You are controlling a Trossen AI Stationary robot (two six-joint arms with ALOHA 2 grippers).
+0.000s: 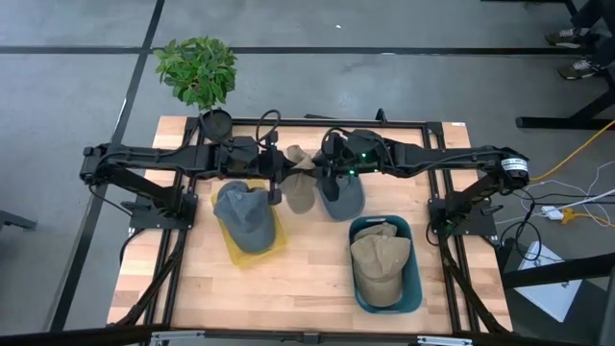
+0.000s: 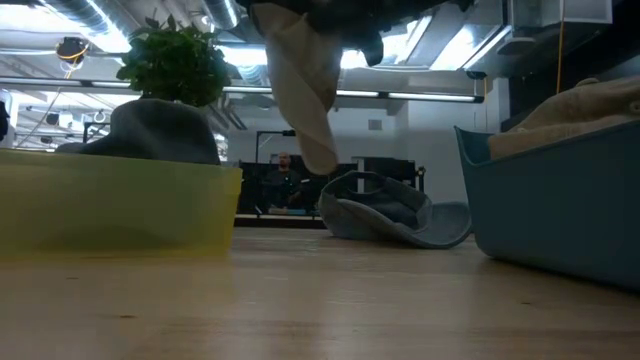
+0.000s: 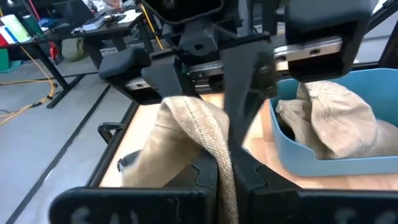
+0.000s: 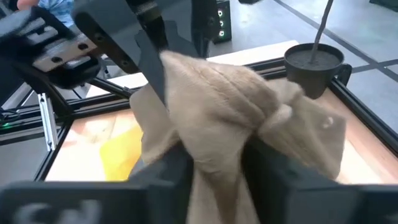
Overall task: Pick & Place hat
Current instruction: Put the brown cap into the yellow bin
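Note:
A tan hat [image 1: 301, 190] hangs in the air between my two grippers at the middle of the table, toward its far side. In the low view the tan hat [image 2: 305, 90] droops well above the wood. My left gripper [image 1: 276, 183] stands at its left and my right gripper [image 1: 325, 178] at its right, both shut on it. A grey hat [image 1: 245, 219] lies in a yellow tray [image 1: 233, 252]. A second grey hat [image 1: 344, 200] lies on the table. Another tan hat [image 1: 380, 269] fills a blue bin [image 1: 415, 288]. My left gripper [image 3: 224, 177] pinches a striped band edge of the tan hat [image 3: 219, 155] between its two fingers, coming level from the table's left. The hat is lifted clear and sags beyond the fingers. My right gripper [image 4: 214, 177] pinches bunched cloth of the tan hat [image 4: 214, 152] between its two fingers, coming level from the table's right. How many layers it has cannot be told. The hat bulges out past the fingers, clear of the table.
A potted plant [image 1: 199, 72] stands at the table's far left corner. The grey hat on the table [image 2: 390, 210] lies directly under and right of the hanging hat. The yellow tray [image 2: 110, 205] and blue bin [image 2: 560, 215] flank bare wood at the near middle.

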